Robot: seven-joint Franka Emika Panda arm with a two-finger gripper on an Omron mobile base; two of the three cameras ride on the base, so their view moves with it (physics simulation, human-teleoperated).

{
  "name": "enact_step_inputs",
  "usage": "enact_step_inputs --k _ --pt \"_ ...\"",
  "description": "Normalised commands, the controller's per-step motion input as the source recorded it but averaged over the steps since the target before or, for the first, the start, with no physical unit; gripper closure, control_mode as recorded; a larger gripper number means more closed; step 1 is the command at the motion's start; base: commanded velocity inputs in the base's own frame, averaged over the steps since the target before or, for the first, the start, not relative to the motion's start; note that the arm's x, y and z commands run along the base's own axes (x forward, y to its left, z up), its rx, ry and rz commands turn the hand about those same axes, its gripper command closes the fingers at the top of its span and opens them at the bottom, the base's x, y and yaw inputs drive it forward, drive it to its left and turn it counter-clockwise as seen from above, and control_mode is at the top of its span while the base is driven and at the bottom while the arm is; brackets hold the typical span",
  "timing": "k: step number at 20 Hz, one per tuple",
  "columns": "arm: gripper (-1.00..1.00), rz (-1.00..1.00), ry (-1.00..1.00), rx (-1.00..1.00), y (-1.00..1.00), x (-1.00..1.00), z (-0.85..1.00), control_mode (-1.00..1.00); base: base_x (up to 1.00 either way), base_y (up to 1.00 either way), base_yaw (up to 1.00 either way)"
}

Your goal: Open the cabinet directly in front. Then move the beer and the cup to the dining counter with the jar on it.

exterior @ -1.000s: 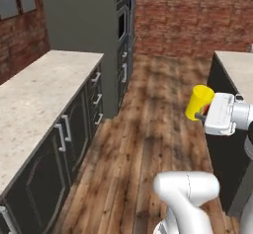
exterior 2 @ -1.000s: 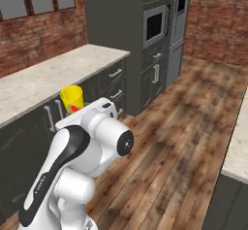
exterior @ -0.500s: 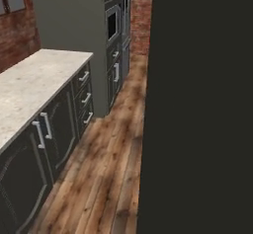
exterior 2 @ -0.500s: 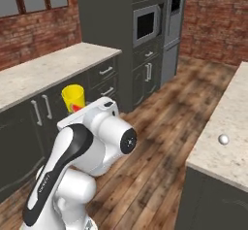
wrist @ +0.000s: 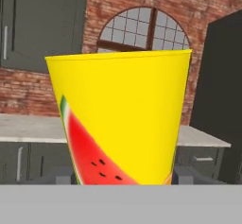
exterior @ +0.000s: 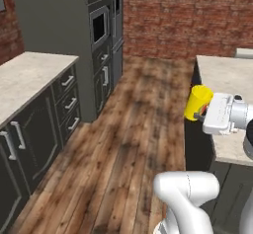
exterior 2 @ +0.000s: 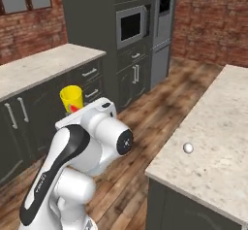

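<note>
In the left base view, a narrow beige speckled counter over dark low cabinets runs along the left, with a tall dark oven column behind it and wooden plank floor in the middle. To the right, the small bright yellow cup is carried in the air, upright, grasped by the fingers of the white arm, beside the edge of the wide beige stone-topped dining counter.

In the right base view the cup sits above the arm's white wrist, and the dining counter lies at right with a small pale round object on it.

The hand view shows the cup close up, clamped between the fingers, a red watermelon slice printed on its side.
</note>
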Motion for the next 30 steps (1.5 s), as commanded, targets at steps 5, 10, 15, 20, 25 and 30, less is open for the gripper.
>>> enact_step_inputs --k 5,10,15,20,25,30 --pt "1.0 0.0 0.0 0.0 0.0 0.0 0.0 1.0 -0.63 -1.0 0.04" --pt "1.0 0.0 0.0 0.0 0.0 0.0 0.0 1.0 -0.18 -1.0 0.03" --pt "1.0 0.0 0.0 0.0 0.0 0.0 0.0 1.0 0.0 -1.0 0.04" --pt "1.0 0.0 0.0 0.0 0.0 0.0 0.0 1.0 -0.07 -1.0 0.1" --pt "1.0 0.0 0.0 0.0 0.0 0.0 0.0 1.0 -0.43 -1.0 0.08" --pt "1.0 0.0 0.0 0.0 0.0 0.0 0.0 1.0 -0.57 -1.0 -0.09"
